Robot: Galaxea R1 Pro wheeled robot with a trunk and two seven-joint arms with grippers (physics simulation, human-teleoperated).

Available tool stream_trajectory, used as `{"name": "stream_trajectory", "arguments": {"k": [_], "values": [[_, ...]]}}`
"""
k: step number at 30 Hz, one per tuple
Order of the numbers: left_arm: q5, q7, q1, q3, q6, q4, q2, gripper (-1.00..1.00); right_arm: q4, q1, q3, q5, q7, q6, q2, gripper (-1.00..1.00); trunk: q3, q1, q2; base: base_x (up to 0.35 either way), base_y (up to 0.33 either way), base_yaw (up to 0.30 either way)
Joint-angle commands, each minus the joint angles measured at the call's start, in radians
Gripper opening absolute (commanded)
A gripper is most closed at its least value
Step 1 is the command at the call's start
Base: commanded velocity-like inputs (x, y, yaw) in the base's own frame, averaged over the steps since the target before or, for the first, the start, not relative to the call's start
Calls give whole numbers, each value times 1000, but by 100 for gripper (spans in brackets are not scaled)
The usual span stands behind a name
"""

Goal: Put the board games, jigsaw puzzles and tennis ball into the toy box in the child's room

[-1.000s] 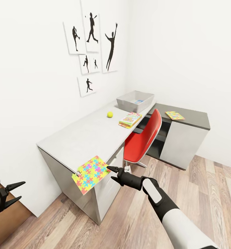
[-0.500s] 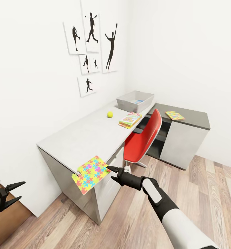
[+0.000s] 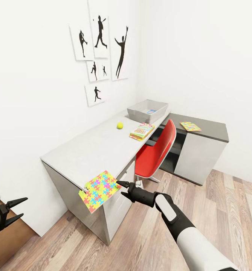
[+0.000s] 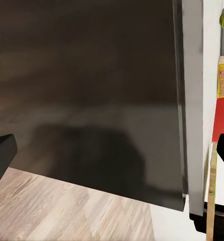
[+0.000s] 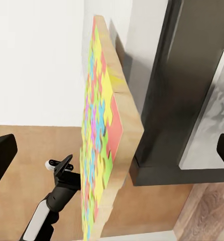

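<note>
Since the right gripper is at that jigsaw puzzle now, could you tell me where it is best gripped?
Probably by the overhanging edge nearest the right gripper. The jigsaw puzzle is a thin flat board tilting off the table corner, so open fingers coming from the floor side could close across its thickness.

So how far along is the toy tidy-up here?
One blue game lies in the toy box. The right gripper is open at the puzzle overhanging the desk corner. The ball, a game box and a second puzzle are still out.

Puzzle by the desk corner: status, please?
Both tools open: right, left. Puzzle tilted off desk corner, ungripped. Red chair stands before the toy box.
</note>
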Motion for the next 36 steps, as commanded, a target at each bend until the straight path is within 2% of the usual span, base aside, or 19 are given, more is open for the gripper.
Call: {"name": "stream_trajectory", "arguments": {"k": [1, 9, 13, 36], "values": [[-5, -6, -1, 2, 3, 0, 0, 100, 0, -1, 0, -2, 1, 3, 0, 100, -1, 0, 0, 0, 0, 0], [-5, -6, -1, 3, 3, 0, 0, 100, 0, -1, 0, -2, 1, 3, 0, 100, -1, 0, 0, 0, 0, 0], [-5, -6, -1, 2, 3, 0, 0, 100, 0, -1, 0, -2, 1, 3, 0, 100, 12, -15, 28, 0, 0, 0], [-5, -6, -1, 2, 3, 0, -1, 100, 0, -1, 0, -2, 1, 3, 0, 100, 12, -15, 28, 5, 12, 0]]}}
